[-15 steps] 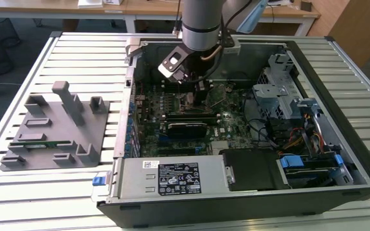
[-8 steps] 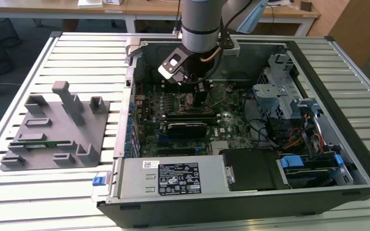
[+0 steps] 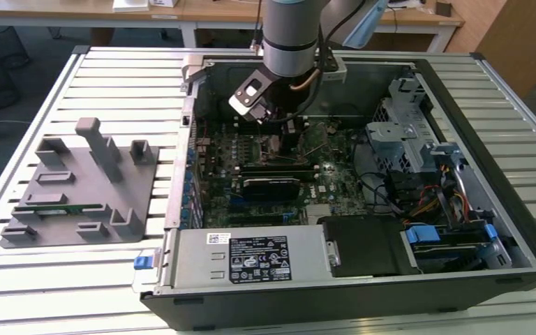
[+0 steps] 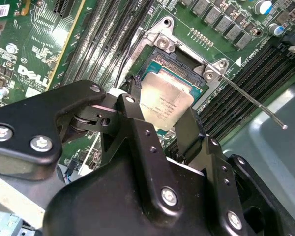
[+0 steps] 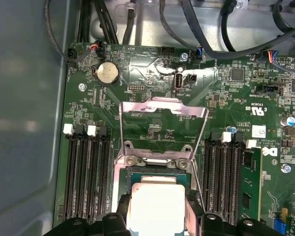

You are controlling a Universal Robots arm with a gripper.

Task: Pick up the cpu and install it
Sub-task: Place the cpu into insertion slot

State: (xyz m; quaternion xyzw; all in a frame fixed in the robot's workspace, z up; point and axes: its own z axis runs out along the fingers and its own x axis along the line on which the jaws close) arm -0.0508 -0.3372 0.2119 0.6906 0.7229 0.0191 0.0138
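The cpu (image 4: 164, 104) is a flat silvery square with a pale rim, and it sits between my gripper's (image 4: 162, 112) two black fingers (image 4: 189, 129), which press its opposite edges. It hangs just over the open socket (image 4: 173, 63) on the green motherboard. In the first wrist view the cpu (image 5: 155, 204) lies level over the socket, with the gripper (image 5: 156, 216) closed on its sides and the metal load plate (image 5: 162, 105) flipped back. The thin latch lever (image 4: 255, 104) sticks out sideways. In the exterior view the gripper (image 3: 282, 132) is lowered deep inside the computer case (image 3: 491, 230).
Black memory slots (image 5: 83, 172) flank the socket on both sides. A power supply (image 3: 249, 258) fills the case's near edge, and a drive cage (image 3: 398, 132) with cables stands on the exterior view's right. A grey fixture tray (image 3: 77, 188) holding a green memory stick (image 3: 58, 207) lies outside the case.
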